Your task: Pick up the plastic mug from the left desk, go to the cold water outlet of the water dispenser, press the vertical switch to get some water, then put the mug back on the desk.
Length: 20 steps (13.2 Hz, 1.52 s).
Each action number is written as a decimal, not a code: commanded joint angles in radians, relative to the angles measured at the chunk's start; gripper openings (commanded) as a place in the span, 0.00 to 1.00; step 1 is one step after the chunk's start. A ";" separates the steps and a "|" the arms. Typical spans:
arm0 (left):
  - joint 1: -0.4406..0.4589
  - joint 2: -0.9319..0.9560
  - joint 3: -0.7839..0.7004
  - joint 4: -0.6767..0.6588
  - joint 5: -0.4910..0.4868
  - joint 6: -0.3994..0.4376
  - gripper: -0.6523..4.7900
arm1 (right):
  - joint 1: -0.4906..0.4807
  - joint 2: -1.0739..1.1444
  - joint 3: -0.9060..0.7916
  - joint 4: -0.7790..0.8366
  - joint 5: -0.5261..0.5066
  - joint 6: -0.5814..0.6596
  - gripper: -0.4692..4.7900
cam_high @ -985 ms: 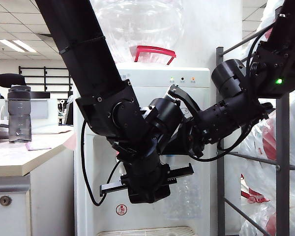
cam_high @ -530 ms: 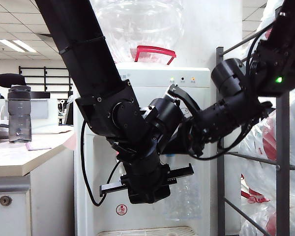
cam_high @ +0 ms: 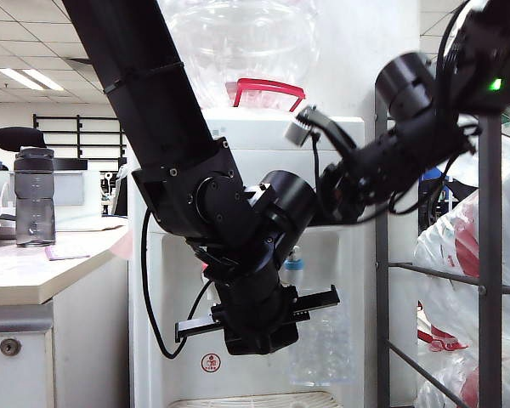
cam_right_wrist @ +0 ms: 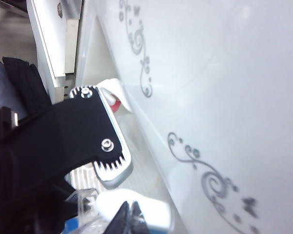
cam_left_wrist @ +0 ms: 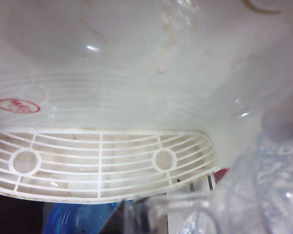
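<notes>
Plastic mug (cam_high: 321, 336) under cold water outlet (cam_high: 294, 265), left gripper (cam_high: 259, 313) clamping it, right gripper (cam_right_wrist: 124, 165) beside water dispenser (cam_high: 263, 136)

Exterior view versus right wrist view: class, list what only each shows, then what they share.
Only exterior: a smoky-grey bottle on the left desk, the inverted water jug, the blue-collared cold water outlet, and the left gripper shut on the plastic mug below it. Only right wrist: grey scroll ornaments and a red-collared tap. Shared: the left desk, the water dispenser and the right gripper, raised beside its front; blurred clear plastic in the wrist view may be the mug.
</notes>
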 commanded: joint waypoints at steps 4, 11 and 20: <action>-0.002 -0.008 0.000 0.041 0.008 -0.001 0.11 | -0.008 -0.102 0.002 -0.104 0.001 0.032 0.08; -0.004 -0.010 -0.006 0.019 0.023 -0.003 0.11 | -0.019 -0.180 0.002 -0.107 0.000 0.084 0.08; -0.029 -0.045 -0.076 0.072 -0.003 -0.023 0.11 | -0.023 -0.208 0.002 -0.100 0.001 0.102 0.08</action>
